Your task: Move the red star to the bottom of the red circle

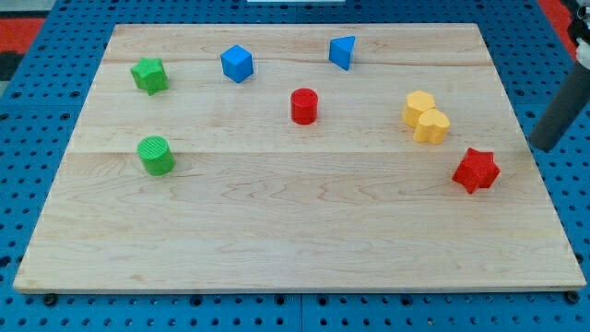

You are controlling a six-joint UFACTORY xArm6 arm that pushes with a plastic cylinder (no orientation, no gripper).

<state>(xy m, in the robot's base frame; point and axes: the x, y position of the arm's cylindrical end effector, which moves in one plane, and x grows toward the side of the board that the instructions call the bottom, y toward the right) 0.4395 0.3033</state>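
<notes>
- The red star (476,170) lies on the worktop (295,240), toward the view's right and below the red circle (304,106).
- The tip (542,148) stands just right of the red star, apart from it.
- No writing is readable.

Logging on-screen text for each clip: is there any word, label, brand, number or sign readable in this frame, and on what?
None. No text shows on the board, the blocks, such as the red star and red circle, my tip or the blue pegboard around the board.
</notes>
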